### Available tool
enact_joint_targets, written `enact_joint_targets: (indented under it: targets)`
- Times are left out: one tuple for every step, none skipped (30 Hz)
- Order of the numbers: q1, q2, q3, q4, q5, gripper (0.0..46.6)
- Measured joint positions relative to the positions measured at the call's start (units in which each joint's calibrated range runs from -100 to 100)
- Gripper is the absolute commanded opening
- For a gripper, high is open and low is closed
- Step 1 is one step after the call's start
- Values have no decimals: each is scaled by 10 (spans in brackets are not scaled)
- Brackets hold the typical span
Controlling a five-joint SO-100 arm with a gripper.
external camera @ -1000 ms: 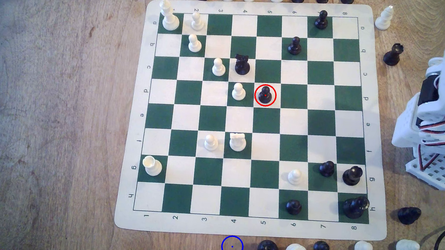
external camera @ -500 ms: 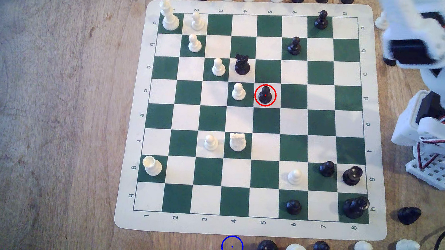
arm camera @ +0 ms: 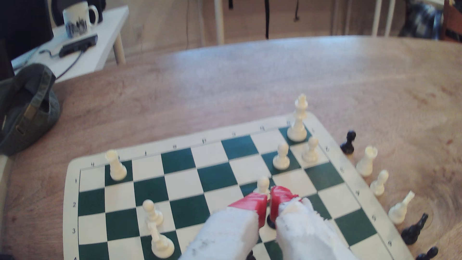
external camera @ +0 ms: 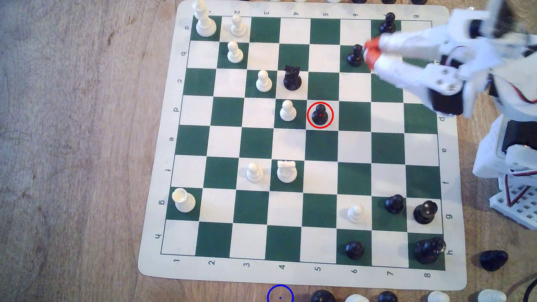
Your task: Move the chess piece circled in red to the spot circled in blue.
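Gripper empty, jaws slightly parted, well short of chess piece. Widen, approach from above, clear neighbouring white pawn, close on neck.

Glossy plastic black pawn; grainy wooden table.

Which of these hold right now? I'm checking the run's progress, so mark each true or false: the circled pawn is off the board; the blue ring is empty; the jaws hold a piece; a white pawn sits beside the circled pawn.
1. The small glossy black pawn in the red ring is off the board. False: it stands on a white square of the green-and-white chess mat.
2. The thin blue ring encloses only bare wood. True.
3. The red-tipped gripper holds a piece. False: nothing sits between its jaws.
4. A cream-white pawn stands on the square next to the black pawn, on the exterior view's left. True.
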Motion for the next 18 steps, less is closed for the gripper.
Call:
enact_joint_targets:
  targets:
    - [1, 18, -4, 7, -5, 7]
    - [-3, 54, -10, 18, -11, 17]
    - [-9, 72, -12, 22, -13, 30]
    - [-15, 85, -16, 26, -15, 37]
    - [-20, 103, -23, 31, -20, 40]
    - [-25, 129, -32, 38, -25, 50]
    - [-37, 169, -50, 61, -29, 63]
    - [-47, 190, -64, 73, -30, 76]
    - [-52, 206, -76, 82, -30, 90]
    - [-52, 227, -93, 92, -30, 108]
    - [-51, 258, -117, 101, -32, 122]
    - [-48, 279, -133, 105, -33, 135]
    - [-45, 300, -147, 108, -33, 141]
    - [-41, 318, -162, 108, -32, 152]
    - [-32, 349, -183, 108, -33, 153]
    - [-27, 361, -190, 108, -34, 149]
    - [-24, 374, -199, 108, -33, 149]
    - [-22, 390, -208, 108, -31, 155]
